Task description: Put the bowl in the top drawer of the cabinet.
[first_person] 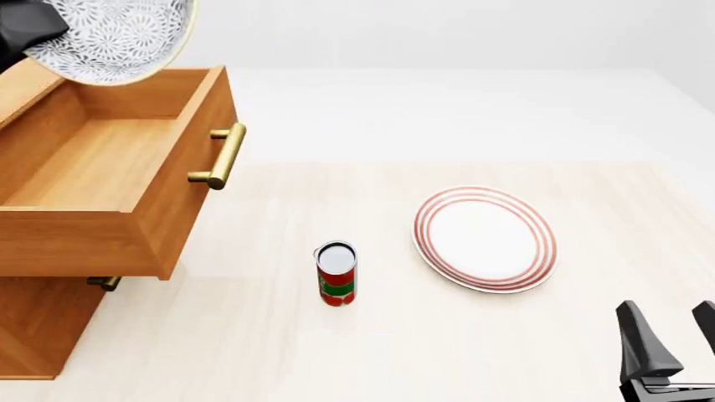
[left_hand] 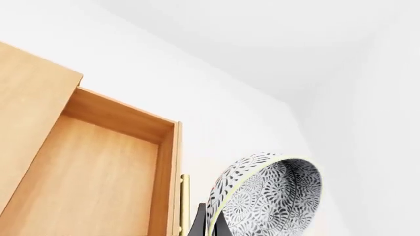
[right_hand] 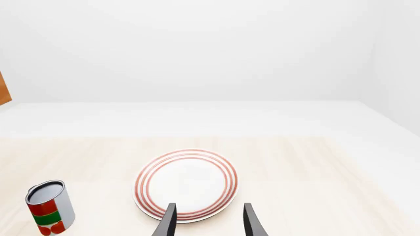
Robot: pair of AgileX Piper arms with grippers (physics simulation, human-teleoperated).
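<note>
The bowl (first_person: 114, 37), white with dense dark flowers, hangs tilted on its side above the back of the open top drawer (first_person: 99, 163). My left gripper (first_person: 25, 32) is shut on its rim. In the left wrist view the bowl (left_hand: 270, 194) shows its patterned inside, with the fingertips (left_hand: 198, 221) pinching its yellowish edge beside the drawer's wooden floor (left_hand: 92, 177) and brass handle (left_hand: 185, 201). The cabinet (first_person: 33, 331) stands at the table's left. My right gripper (first_person: 672, 335) is open and holds nothing at the near right, over the plate's near edge in its own view (right_hand: 208, 221).
A white plate with red rings (first_person: 485, 239) lies right of centre on the table (first_person: 335, 360). A red and green can (first_person: 336, 274) stands upright between plate and cabinet. The lower drawer's handle (first_person: 103, 283) peeks out under the open drawer.
</note>
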